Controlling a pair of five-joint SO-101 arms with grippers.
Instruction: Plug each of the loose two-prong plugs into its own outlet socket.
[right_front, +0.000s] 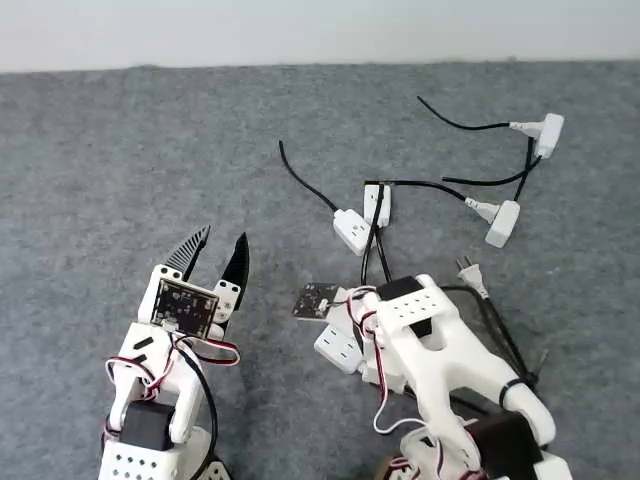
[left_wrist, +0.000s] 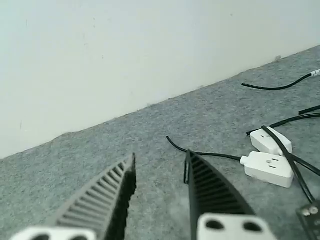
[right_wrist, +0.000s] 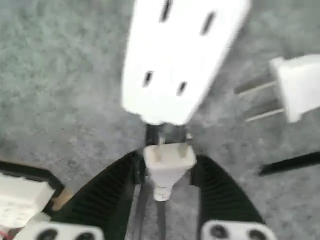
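Plug (right_wrist: 169, 156) sits pinched in my right claw (right_wrist: 166, 165), prongs just short of the outlet (right_wrist: 180, 55), not yet in. A second plug (right_wrist: 295, 92) lies loose beside it; my left claw (left_wrist: 160, 159) gapes empty.

White plug (right_wrist: 169, 160), black cords (right_front: 410, 182), speckled grey carpet (right_front: 150, 160).
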